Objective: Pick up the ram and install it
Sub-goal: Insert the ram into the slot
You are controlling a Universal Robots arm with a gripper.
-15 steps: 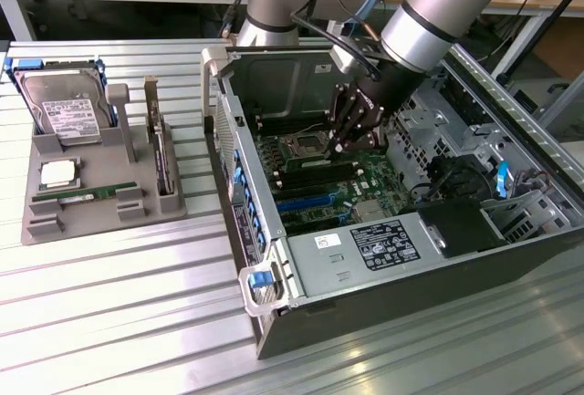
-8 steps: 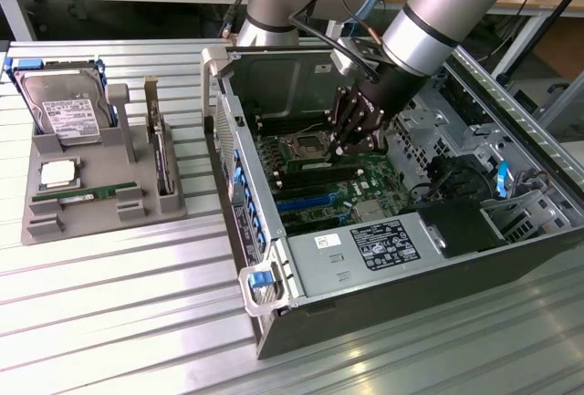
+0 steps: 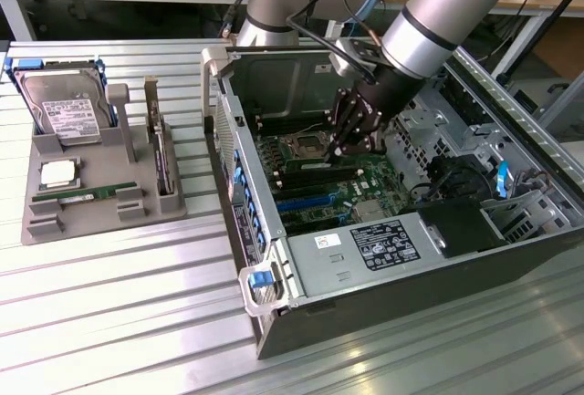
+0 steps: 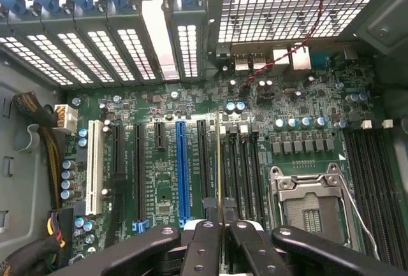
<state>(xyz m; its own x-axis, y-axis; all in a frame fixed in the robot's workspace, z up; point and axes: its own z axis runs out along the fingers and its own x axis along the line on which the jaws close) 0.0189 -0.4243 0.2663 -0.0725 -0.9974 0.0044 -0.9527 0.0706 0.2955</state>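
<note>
My gripper (image 4: 221, 230) is shut on the ram (image 4: 220, 161), a thin green stick seen edge-on between the two black fingers (image 4: 203, 244). The stick hangs upright just above the black memory slots (image 4: 245, 167) beside the CPU socket (image 4: 310, 203); whether it touches a slot I cannot tell. In the exterior view the gripper (image 3: 339, 144) is down inside the open computer case (image 3: 274, 276), over the motherboard (image 3: 365, 181). A second ram (image 3: 87, 194) lies flat in the grey tray (image 3: 46, 226) at the exterior view's left.
The tray also holds a silver hard drive (image 3: 64, 108), a CPU (image 3: 57, 173) and an upright expansion card (image 3: 162, 153). Inside the case are a blue slot (image 4: 183, 167), cables (image 4: 29, 113), the power supply (image 3: 383, 249) and drive bays (image 3: 493, 140). The case stands on a slatted metal table (image 3: 119, 322).
</note>
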